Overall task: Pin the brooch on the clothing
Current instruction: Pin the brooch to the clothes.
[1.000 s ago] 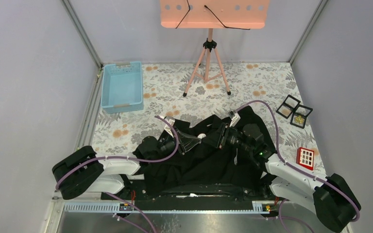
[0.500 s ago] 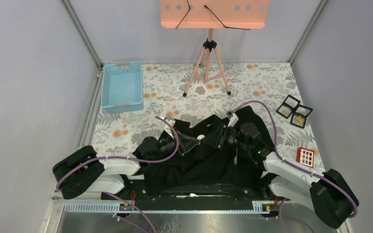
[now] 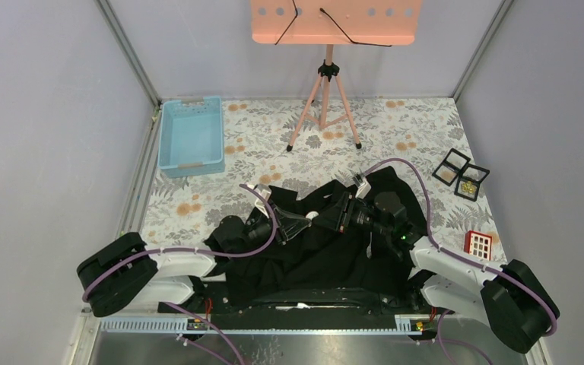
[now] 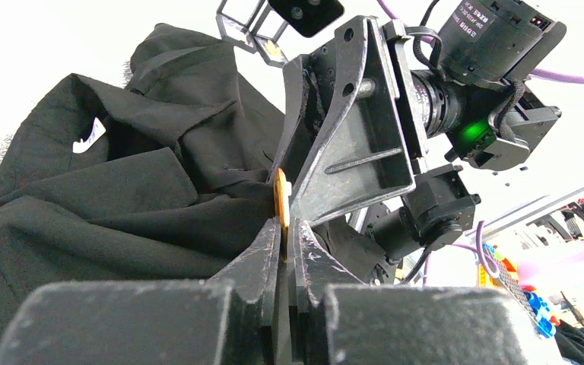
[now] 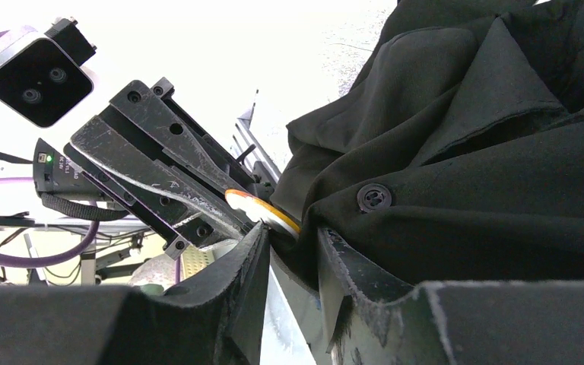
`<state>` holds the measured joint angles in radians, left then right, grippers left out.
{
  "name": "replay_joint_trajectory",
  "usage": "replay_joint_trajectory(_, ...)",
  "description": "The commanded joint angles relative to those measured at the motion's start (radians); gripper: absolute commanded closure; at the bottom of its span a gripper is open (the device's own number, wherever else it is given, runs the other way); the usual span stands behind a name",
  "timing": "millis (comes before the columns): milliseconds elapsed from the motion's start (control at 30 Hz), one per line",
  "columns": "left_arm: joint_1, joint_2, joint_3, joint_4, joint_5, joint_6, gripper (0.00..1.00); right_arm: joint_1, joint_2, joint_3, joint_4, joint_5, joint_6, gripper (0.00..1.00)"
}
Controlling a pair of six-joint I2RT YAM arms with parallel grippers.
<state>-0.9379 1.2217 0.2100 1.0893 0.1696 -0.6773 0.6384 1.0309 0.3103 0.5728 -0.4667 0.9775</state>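
Progress, as judged from three views: brooch picked up and brought to the shirt; no view shows it pinned yet.

Overhead view: one black shirt (image 3: 327, 255) lies crumpled at the middle of the counter's (image 3: 411, 129) near edge; the left arm (image 3: 186, 260) and the right arm (image 3: 456, 266) meet over its far part, jaws tip to tip; the brooch is too small to make out here. One blue basket (image 3: 192, 137) sits at the far left corner; one pink tripod stand (image 3: 327, 84) at the far edge; two black-framed boxes (image 3: 461, 173) by the right edge; one red-and-white box (image 3: 477, 245) nearer along that same edge.

Left wrist view: the left jaws are closed tight on the lower rim of one orange disc, the brooch (image 4: 280, 198), held upright; a flat finger (image 4: 350, 144) of the right jaws stands just beside it; black cloth lies behind.

Right wrist view: the right jaws stand narrowly apart; the disc's edge and a fold of shirt sit at the gap; whether they pinch the cloth, I cannot tell; one shirt button (image 5: 373, 198) shows nearby.

Left to do, by my judgement: pass the pin through the fabric; fasten it; let go.
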Motion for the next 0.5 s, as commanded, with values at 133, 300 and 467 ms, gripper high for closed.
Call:
replay_joint_trajectory(133, -0.024, -0.076, 0.003, 0.162, 0.122, -0.020, 1.00, -0.013, 0.027, -0.004, -0.016, 0.132, 0.009, 0.66)
replay_joint_trajectory(300, -0.025, -0.089, 0.003, 0.104, 0.072, -0.009, 1.00, -0.015, 0.014, -0.009, -0.019, 0.140, 0.009, 0.66)
replay_joint_trajectory(467, -0.024, -0.094, 0.003, 0.071, 0.037, -0.004, 1.00, -0.014, -0.014, -0.005, -0.049, 0.147, -0.008, 0.66)
